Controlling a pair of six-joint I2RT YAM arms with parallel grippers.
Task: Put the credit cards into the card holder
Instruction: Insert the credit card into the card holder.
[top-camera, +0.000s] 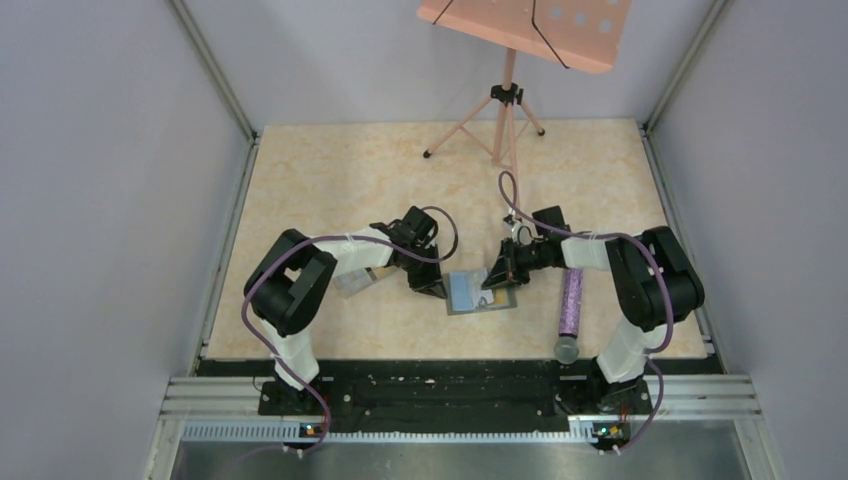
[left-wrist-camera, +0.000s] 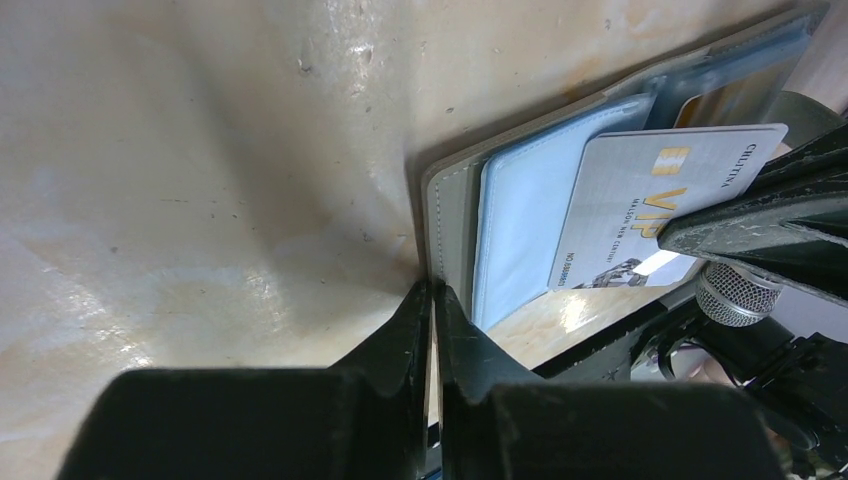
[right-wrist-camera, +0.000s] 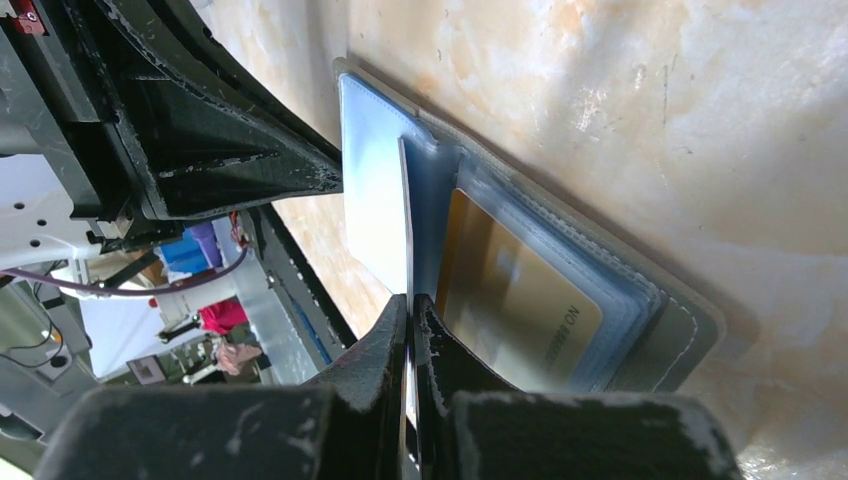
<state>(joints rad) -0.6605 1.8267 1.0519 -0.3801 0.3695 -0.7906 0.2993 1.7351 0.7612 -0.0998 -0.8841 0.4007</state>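
The card holder (top-camera: 482, 293) lies open on the table, grey outside with pale blue pockets (left-wrist-camera: 525, 230). My left gripper (top-camera: 432, 285) is shut on its left edge (left-wrist-camera: 432, 290). My right gripper (top-camera: 497, 275) is shut on a whitish VIP credit card (left-wrist-camera: 660, 205) and holds it on edge over the open pockets. In the right wrist view this card shows edge-on (right-wrist-camera: 407, 220) between my shut fingers. A gold card (right-wrist-camera: 510, 290) sits in a pocket of the holder (right-wrist-camera: 690, 330). The left gripper's fingers (right-wrist-camera: 230, 150) are at the holder's left edge.
A clear plastic box (top-camera: 355, 280) lies under the left arm. A purple microphone (top-camera: 572, 300) with a grey head lies by the right arm's base. A pink music stand (top-camera: 505, 110) stands at the back of the table. Walls close in both sides.
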